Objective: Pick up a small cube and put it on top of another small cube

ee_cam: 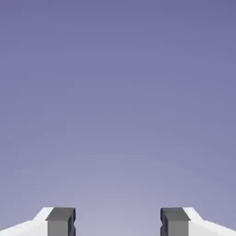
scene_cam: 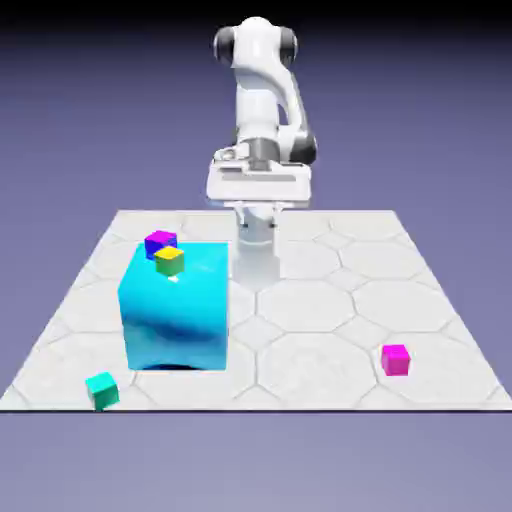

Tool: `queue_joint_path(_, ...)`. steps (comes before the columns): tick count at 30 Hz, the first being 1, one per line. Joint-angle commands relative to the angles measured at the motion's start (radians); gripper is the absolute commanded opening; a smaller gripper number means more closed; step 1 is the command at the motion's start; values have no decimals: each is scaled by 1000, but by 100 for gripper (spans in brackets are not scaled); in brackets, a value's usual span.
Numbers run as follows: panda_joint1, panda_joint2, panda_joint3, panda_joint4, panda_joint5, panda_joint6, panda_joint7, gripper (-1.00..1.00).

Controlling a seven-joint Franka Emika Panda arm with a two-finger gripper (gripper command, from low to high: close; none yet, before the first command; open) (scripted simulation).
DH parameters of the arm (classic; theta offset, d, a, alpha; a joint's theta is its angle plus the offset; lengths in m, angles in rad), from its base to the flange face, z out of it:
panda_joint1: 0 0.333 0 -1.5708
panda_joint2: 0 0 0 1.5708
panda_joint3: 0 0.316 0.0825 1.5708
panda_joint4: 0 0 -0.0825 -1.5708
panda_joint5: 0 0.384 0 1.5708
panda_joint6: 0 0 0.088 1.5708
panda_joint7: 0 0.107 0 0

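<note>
- Small cube (scene_cam: pixel 101 389): teal-green, resting on the worktop (scene_cam: pixel 330 320) near the front corner at the exterior view's left, just in front of the big cyan block and apart from it.
- Worktop: pale, patterned with hexagons, carrying all the blocks.
- White arm (scene_cam: pixel 262 110): upright at the far edge, hand raised well above the surface.
- Big cyan block (scene_cam: pixel 178 305): standing on the exterior view's left half, by far the largest block.
- Fingers (ee_cam: pixel 117 223): spread wide in the hand view, holding nothing, only plain violet backdrop showing between them.
- Magenta cube (scene_cam: pixel 395 359): alone toward the exterior view's right, well apart from the rest.
- Yellow-green cube (scene_cam: pixel 169 261): sitting on the cyan block's top, near its far edge.
- Purple-and-magenta cube (scene_cam: pixel 160 241): just behind the yellow-green one, exact footing unclear.
</note>
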Motion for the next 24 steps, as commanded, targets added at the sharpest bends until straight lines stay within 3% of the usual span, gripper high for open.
queue_joint_path(1, -11, 36, -8, 31, 8, -25, 7, 0)
queue_joint_path(24, -260, 870, -184, 746, 195, -595, 169, 0)
